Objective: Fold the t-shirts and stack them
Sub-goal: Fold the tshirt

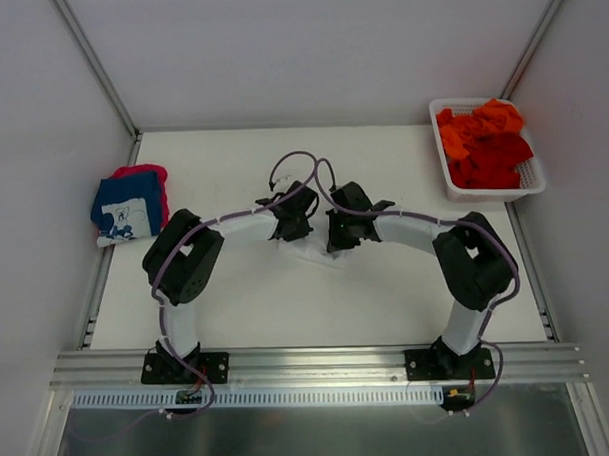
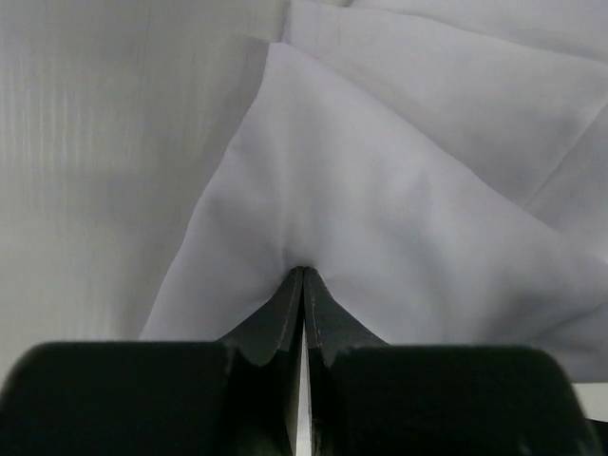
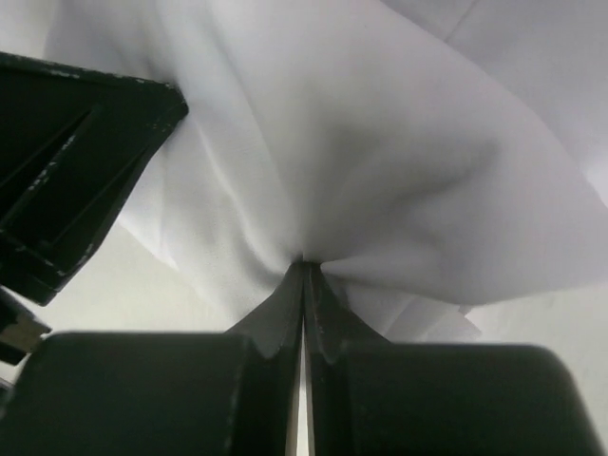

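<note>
The white t-shirt (image 2: pixel 399 218) lies bunched at the middle of the bench (image 1: pixel 287 309), and I have hold of it in two places. My left pincer (image 2: pixel 302 277) is clamped on a fold of it. The cloth gathers to a peak right at the tips, and creases fan away toward twelve and two o'clock in that wrist's view. My right pincer (image 3: pixel 304 266) is clamped on the same shirt just as firmly, with the fabric puckering into the tips and billowing above them.

In the right wrist's view a black block (image 3: pixel 76 180) sits at ten o'clock, against the cloth. It is probably the head of my left arm, though it is too close to be sure. From overhead my two pincers stand just beside each other over the centre of the bench, the left on the nine o'clock side and the right on the three o'clock side. Only a small pale lump of the shirt shows under them, hard to tell from the white surface.

At nine o'clock from the shirt, near the left edge of the bench, a navy t-shirt (image 1: pixel 122 212) with white print lies folded on a pink-red t-shirt (image 1: pixel 148 173), whose edge shows along the far side. At two o'clock, in the far right corner, a white basket (image 1: pixel 531 185) holds orange and red t-shirts (image 1: pixel 487 142), crumpled in a heap that rises over its rim.
</note>
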Robot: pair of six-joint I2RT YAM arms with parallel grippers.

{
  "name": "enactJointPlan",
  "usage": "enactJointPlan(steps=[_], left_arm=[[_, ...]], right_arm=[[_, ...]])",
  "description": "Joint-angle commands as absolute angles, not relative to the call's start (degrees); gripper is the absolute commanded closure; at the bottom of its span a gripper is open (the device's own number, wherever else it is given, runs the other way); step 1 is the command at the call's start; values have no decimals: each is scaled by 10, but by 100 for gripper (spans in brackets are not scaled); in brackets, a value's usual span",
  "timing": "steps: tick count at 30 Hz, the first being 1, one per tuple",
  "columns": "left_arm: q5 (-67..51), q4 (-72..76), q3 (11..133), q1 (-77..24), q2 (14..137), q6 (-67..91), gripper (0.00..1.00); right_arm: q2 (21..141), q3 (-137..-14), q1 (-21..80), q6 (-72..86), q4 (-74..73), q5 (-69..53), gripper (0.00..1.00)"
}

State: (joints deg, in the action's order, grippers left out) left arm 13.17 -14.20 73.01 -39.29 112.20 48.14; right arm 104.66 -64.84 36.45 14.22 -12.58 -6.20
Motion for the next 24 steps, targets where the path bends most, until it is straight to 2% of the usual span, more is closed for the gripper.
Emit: enactJointPlan(steps=[1,5,11,16,18,22,24], left_arm=[[138,-229,591,-445,1077,553,100],[144,-218,433,-530,971,625,100],[155,-250,303,-670,791,779,100],[195,-338,307,-783,765,881,100],[201,-371,319,-797,773,894,100],[225,-433,384,-837,791,922,100],[275,-497,422,-881,791,975,100]], right_arm=[[981,-564,407,171,-163,14,100],[898,-497,466,205,-178,57,100],[775,-425,591,298,-256,151,100],[712,-416,725,409,-345,225,100],[706,-426,751,429,-367,242,100],[701,-475,817,467,-436,297,100],[694,-501,846,479,-478,336,100]])
